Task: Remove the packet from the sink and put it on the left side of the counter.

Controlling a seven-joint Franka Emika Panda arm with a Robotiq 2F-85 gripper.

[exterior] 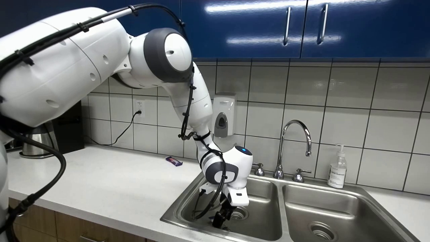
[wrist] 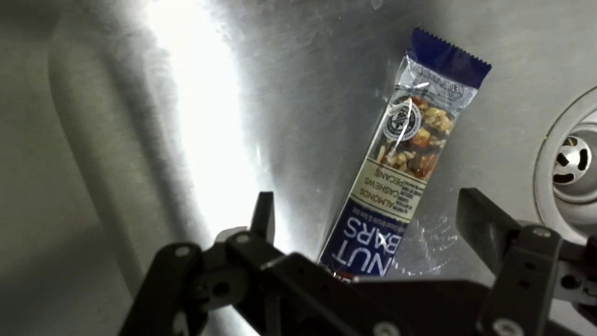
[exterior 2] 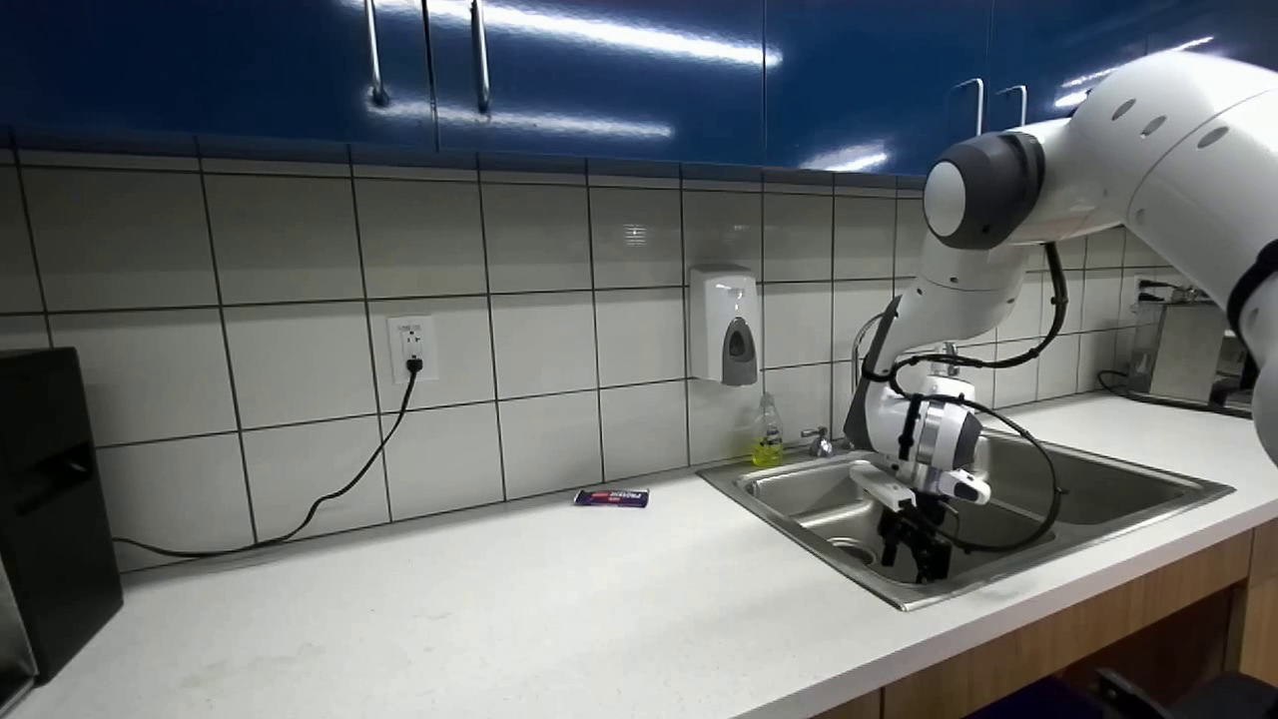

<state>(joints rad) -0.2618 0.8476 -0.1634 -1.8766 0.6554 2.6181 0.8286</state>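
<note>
Well, I had my gripper [wrist: 367, 205] spread wide, one of its fingers [wrist: 264, 217] on each side of the packet [wrist: 396, 158], with bare steel showing in the gaps between. The packet lay flat on the floor of the sink [exterior: 282, 205], slanting across my wrist view with its printed face up and the lettering upside down to me: nut bars, almonds, cashews, pecans. Its crimped blue end was in plain sight, while the nearer end ran out of sight behind the dark body of my gripper. How high my fingertips hung over the steel, I couldn't fairly judge. A round drain [wrist: 572, 161] sat past one finger, near the packet but apart from it.

In both exterior views my arm [exterior: 201, 101] was bent down into the basin [exterior: 265, 215] nearer the long stretch of counter [exterior 2: 479, 599]. On that stretch a small purple snack bar [exterior 2: 611, 497] rested close to the tiled wall [exterior 2: 539, 345], between the sink and a wall socket [exterior 2: 412, 340]. Behind the basins stood a curved tap [exterior: 278, 173], and off to one side of it, at the back of the sink, a pump bottle [exterior: 337, 173].
</note>
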